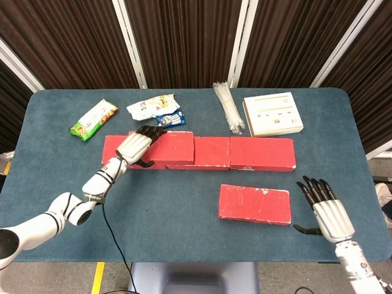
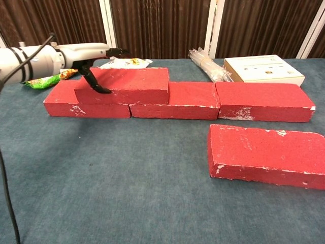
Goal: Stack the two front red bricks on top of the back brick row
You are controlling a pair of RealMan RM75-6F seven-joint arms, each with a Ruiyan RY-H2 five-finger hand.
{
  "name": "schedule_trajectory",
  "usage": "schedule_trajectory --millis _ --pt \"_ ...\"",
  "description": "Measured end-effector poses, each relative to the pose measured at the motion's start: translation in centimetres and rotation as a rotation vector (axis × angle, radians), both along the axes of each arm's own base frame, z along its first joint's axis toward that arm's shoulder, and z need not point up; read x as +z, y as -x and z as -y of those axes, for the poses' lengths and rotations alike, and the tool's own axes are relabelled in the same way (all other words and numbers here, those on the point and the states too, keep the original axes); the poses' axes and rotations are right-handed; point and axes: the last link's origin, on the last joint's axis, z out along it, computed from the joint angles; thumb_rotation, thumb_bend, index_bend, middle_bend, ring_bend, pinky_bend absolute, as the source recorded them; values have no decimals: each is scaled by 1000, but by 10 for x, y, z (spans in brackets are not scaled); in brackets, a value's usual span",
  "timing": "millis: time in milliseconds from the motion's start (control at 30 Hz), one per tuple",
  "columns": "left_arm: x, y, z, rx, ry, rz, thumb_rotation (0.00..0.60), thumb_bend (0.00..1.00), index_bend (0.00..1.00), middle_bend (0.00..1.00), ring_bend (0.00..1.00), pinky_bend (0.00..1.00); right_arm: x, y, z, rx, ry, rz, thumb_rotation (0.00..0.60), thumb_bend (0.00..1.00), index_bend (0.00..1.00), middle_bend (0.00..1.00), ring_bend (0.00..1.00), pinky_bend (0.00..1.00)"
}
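**Blue table, bricks halfway stacked**

Dark curtains (image 1: 184,37) hanging behind, blue felt table (image 1: 184,214) filling most of both views. Going big to small:

Back brick row (image 2: 223,101) running left to right across the middle of the table, three bricks end to end. Stacked brick (image 2: 127,85) already lying flat on top of the row's left end, straddling the first joint. Front brick (image 1: 254,204) lying alone nearer the robot, well apart from the row, not yet lifted.

White box (image 1: 272,114) sitting behind the row's right end, bundle of clear straws (image 1: 228,107) just beside it. Green snack pack (image 1: 94,120) lying off at back left, crumpled white wrappers (image 1: 154,109) near it behind the stacked brick.

Left hand (image 1: 139,146) reaching over the stacked brick's left end, fingers raised above the top, thumb hooking down the front face — let go of it and lifting away. Right hand (image 1: 324,207) hovering just right of the front brick, fingers spread, holding nothing.
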Motion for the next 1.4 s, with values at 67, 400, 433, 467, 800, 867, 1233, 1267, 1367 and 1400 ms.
schedule_trajectory --millis 67,400,433,467,800,867,1233,1267,1367,1400 --pt "6 5 10 -20 -9 -1 600 253 0 0 0 24 -3 -2 -2 6 -34 21 530 121 0 0 0 0" --pt "53 90 115 26 -114 27 600 252 0 0 0 24 -40 -20 4 14 -200 43 528 121 0 0 0 0" --pt "59 104 130 51 -142 31 600 251 0 0 0 24 -45 -24 6 14 -216 46 528 121 0 0 0 0" --pt "63 115 141 72 -164 35 600 252 0 0 0 24 -52 -28 9 14 -231 49 528 121 0 0 0 0" --pt "84 180 200 215 -275 60 600 259 0 0 0 24 -88 -60 37 5 -247 15 528 121 0 0 0 0" --pt "85 182 200 217 -280 57 600 257 0 0 0 23 -94 -65 41 2 -245 -6 528 121 0 0 0 0" --pt "89 185 197 222 -298 64 600 257 0 0 0 22 -123 -81 68 -70 -301 -54 528 205 0 0 0 1" --pt "89 185 197 224 -297 65 600 256 0 0 0 22 -126 -83 71 -73 -307 -60 527 219 14 5 0 20" --pt "89 186 196 234 -288 70 600 256 0 0 0 22 -132 -87 74 -69 -308 -70 527 262 220 166 43 191" --pt "89 186 195 237 -288 70 600 256 0 0 0 22 -132 -88 74 -71 -307 -70 527 276 317 252 92 270"
